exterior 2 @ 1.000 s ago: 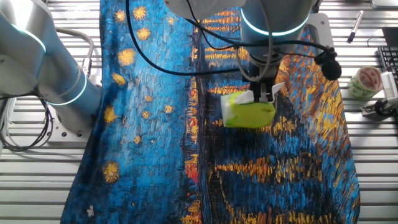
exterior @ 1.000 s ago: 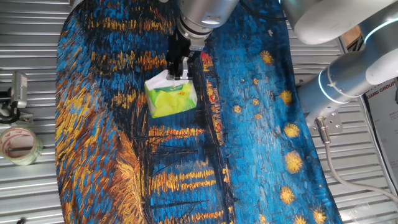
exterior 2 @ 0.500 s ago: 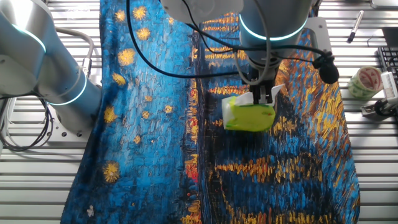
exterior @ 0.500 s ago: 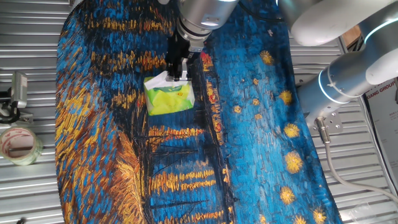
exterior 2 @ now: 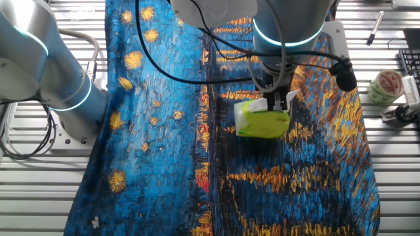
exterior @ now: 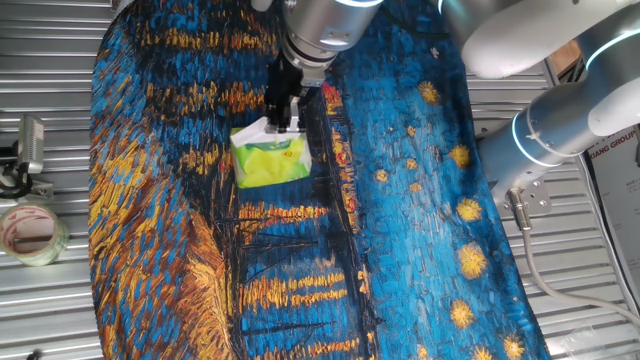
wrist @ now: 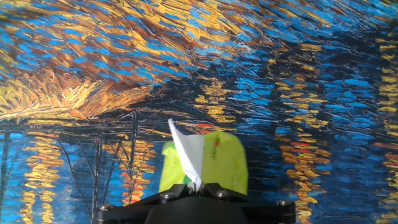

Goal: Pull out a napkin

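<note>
Over the painted cloth (exterior: pixel 400 200) hangs the green pack (exterior: pixel 270 163), its print too small to read. Above it my gripper (exterior: pixel 281 123) pinches the napkin (wrist: pixel 186 155), white sheet rising from the pack's top.

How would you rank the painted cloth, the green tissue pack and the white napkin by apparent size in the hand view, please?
1. Painted cloth, filling the view.
2. Green tissue pack.
3. White napkin, a narrow strip.

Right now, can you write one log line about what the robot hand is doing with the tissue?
step: pulling napkin | gripper: shut on napkin | green pack: hanging over painted cloth | napkin: partly out
</note>
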Motion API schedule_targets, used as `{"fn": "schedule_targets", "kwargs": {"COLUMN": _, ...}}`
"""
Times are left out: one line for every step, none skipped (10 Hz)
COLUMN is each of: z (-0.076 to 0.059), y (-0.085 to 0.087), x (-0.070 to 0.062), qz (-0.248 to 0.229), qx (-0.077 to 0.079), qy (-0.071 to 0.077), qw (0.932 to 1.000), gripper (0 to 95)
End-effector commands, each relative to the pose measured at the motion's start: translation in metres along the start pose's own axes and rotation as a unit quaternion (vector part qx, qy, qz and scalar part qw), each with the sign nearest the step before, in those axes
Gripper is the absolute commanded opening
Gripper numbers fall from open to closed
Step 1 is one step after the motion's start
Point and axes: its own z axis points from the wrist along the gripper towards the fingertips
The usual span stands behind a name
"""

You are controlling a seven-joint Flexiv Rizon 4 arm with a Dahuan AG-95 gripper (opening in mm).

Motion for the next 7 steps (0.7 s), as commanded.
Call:
{"fn": "schedule_targets", "kwargs": {"z": 0.0015, "y": 0.0002, "x": 0.0006, "qz": 0.0, "qx": -0.001, "qy": 0.0, "qw": 1.0, "gripper": 0.0}}
{"fn": "schedule_targets", "kwargs": {"z": 0.0026, "y": 0.0002, "x": 0.0006, "qz": 0.0, "qx": -0.001, "qy": 0.0, "qw": 1.0, "gripper": 0.0}}
{"fn": "schedule_targets", "kwargs": {"z": 0.004, "y": 0.0003, "x": 0.0006, "qz": 0.0, "qx": -0.001, "qy": 0.001, "qw": 1.0, "gripper": 0.0}}
{"fn": "schedule_targets", "kwargs": {"z": 0.005, "y": 0.0003, "x": 0.0006, "qz": 0.0, "qx": -0.001, "qy": 0.0, "qw": 1.0, "gripper": 0.0}}
{"fn": "schedule_targets", "kwargs": {"z": 0.0063, "y": 0.0004, "x": 0.0007, "qz": 0.0, "qx": -0.001, "qy": 0.0, "qw": 1.0, "gripper": 0.0}}
{"fn": "schedule_targets", "kwargs": {"z": 0.0079, "y": 0.0005, "x": 0.0008, "qz": 0.0, "qx": -0.001, "qy": 0.0, "qw": 1.0, "gripper": 0.0}}
{"fn": "schedule_targets", "kwargs": {"z": 0.0092, "y": 0.0006, "x": 0.0011, "qz": 0.0, "qx": -0.002, "qy": -0.001, "qw": 1.0, "gripper": 0.0}}
